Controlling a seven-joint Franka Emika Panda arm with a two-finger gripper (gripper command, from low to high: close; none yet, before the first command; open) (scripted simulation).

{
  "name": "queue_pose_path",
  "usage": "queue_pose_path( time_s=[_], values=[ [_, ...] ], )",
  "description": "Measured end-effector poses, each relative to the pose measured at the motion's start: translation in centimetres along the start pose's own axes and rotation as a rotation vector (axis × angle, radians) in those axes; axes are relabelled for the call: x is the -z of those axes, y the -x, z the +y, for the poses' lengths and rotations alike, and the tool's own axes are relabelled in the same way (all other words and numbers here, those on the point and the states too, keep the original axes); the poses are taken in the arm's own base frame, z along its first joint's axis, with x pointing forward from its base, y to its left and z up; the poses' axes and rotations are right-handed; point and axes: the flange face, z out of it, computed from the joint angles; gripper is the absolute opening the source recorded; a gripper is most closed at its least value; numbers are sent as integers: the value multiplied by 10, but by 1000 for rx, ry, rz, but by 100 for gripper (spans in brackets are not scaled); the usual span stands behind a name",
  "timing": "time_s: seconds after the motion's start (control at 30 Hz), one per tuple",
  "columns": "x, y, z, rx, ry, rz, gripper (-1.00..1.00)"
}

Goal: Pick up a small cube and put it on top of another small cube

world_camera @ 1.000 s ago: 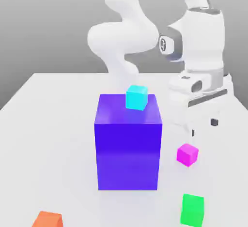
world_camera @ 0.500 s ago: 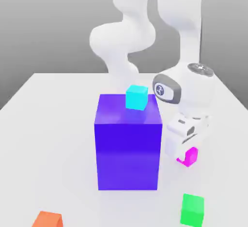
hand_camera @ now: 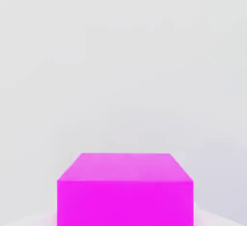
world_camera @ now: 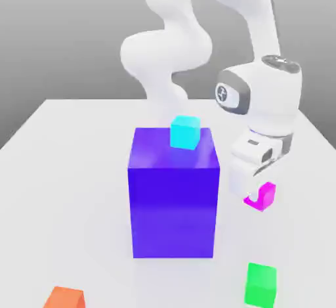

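The small cube (world_camera: 268, 196) is plain magenta and hangs just above the white table, to the exterior view's right of the big blue-violet block (world_camera: 174, 201). My gripper (world_camera: 257, 194) is shut on it, with a white finger covering part of its near side. The hand view looks at the same small cube (hand_camera: 125, 191) close up, with bare table behind it. A small cyan cube (world_camera: 185, 132) rests on top of the blue-violet block. A small green cube (world_camera: 261, 284) sits on the table nearer the front, below the held cube in the exterior view.
An orange block (world_camera: 64, 298) lies at the front on the exterior view's left. The tall blue-violet block stands close beside my hand. The arm's base (world_camera: 164, 57) rises behind the block. Bare white table (world_camera: 65, 169) spreads on the exterior view's left.
My hand came down over the magenta cube, the fingers shut on it, and the hand has since risen a little with the cube off the table.
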Motion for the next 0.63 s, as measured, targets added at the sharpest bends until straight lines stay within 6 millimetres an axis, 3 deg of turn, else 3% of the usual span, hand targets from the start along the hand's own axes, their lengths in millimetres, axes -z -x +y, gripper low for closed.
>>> queue_pose_path(
  time_s=[0.37,0.5,0.53,0.63],
  values=[
    [33,-134,35,228,-1,0,-100],
    [-9,-144,39,246,-1,0,-100],
    [-20,-144,39,246,0,0,100],
    [-20,-144,39,246,0,0,100]
  ],
)
